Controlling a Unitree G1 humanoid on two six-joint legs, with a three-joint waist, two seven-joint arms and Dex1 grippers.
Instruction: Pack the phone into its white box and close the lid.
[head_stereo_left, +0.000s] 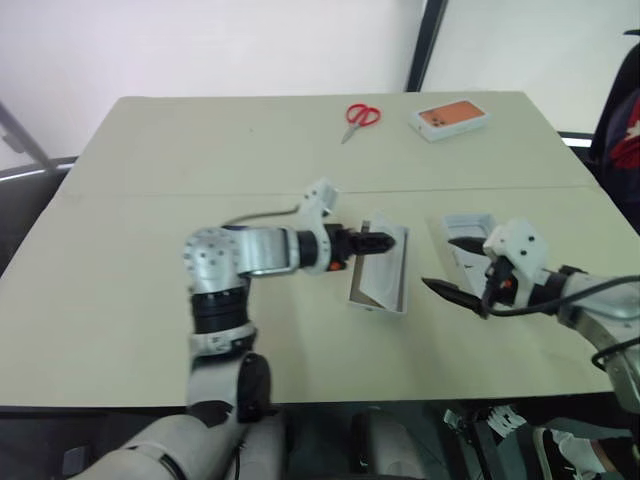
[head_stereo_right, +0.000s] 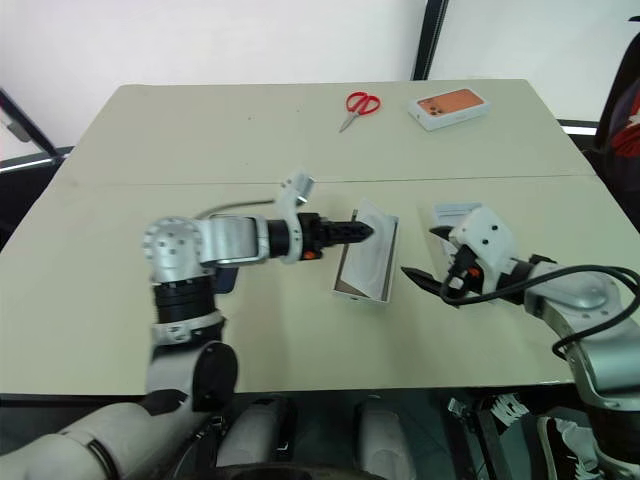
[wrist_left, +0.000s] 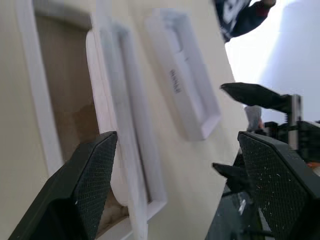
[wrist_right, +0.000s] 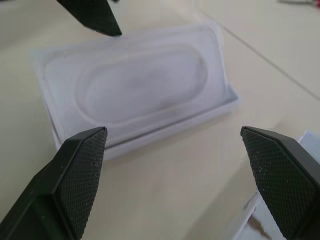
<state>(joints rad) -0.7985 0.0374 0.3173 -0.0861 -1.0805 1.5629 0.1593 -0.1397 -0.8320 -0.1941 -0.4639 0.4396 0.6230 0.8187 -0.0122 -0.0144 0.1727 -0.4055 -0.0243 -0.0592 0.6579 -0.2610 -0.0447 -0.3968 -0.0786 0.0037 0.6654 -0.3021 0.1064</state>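
The white box (head_stereo_left: 400, 297) lies at the table's middle, its tan floor (wrist_left: 60, 100) partly showing. A flat white insert (wrist_right: 145, 85) with a rounded recess rests askew on it. My left gripper (head_stereo_left: 383, 240) hovers just over the box's near-left side, open and empty. To the right lies the lid (wrist_left: 185, 85), rim up, with a small dark mark inside. My right gripper (head_stereo_left: 440, 262) stands open between box and lid, holding nothing. A dark navy edge under my left forearm (head_stereo_right: 226, 278) looks like the phone, mostly hidden.
Red-handled scissors (head_stereo_left: 360, 117) and an orange-topped white box (head_stereo_left: 448, 118) sit near the table's far edge. A seam crosses the table behind the white box. The table's right edge runs close behind my right arm.
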